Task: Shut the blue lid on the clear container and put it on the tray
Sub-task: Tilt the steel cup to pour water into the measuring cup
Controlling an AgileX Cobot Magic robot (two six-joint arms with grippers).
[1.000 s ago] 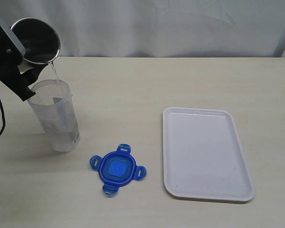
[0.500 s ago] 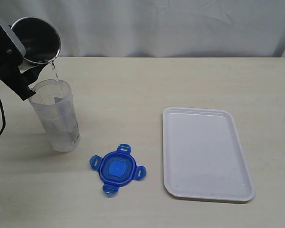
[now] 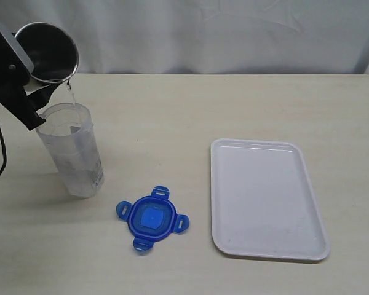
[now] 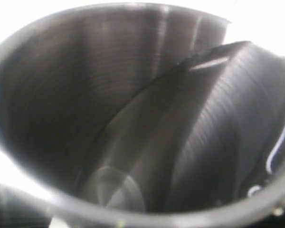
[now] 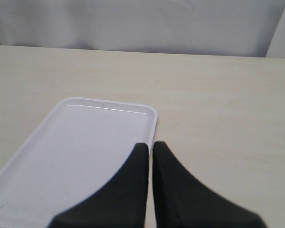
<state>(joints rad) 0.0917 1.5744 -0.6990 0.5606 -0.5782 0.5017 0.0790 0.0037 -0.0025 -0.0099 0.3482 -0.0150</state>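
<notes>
Beige table (image 3: 172,110) against a white curtain (image 3: 203,37), exterior view, with both wrist views.

Left gripper (image 3: 31,83), at the far left edge, pinches a steel cup (image 3: 46,52) and holds it tilted above the container (image 3: 74,153). A thin thread of water (image 3: 71,95) runs from the cup's lip into the open mouth. The left wrist view shows only the cup's dark interior (image 4: 109,95).

Container: upright on the table at left, long axis vertical, mouth uncovered, partly filled.

Lid (image 3: 152,219): flat on the table, apart from the container, toward the viewer and to the right of it. It lies between the container and the tray (image 3: 267,196), nearer the container. All four flaps are splayed outward. Its outline is near square, so it has no long axis.

Tray: flat at right, bare, well apart from the container.

Right gripper (image 5: 150,145): fingers pressed together, holding nothing, poised short of the tray (image 5: 85,142), on the viewer's side. It is outside the exterior view.

Governing relation: the lid does not appear in the right wrist view, so its bearing from that gripper cannot be read directly. Because the tray sits to the lid's right, the lid probably lies leftward of the right gripper, beyond the tray's left rim. The left arm is closer to the container but is occupied by the cup. The free right arm therefore seems the likelier one to fetch the lid, and its fingers would have to part first.
</notes>
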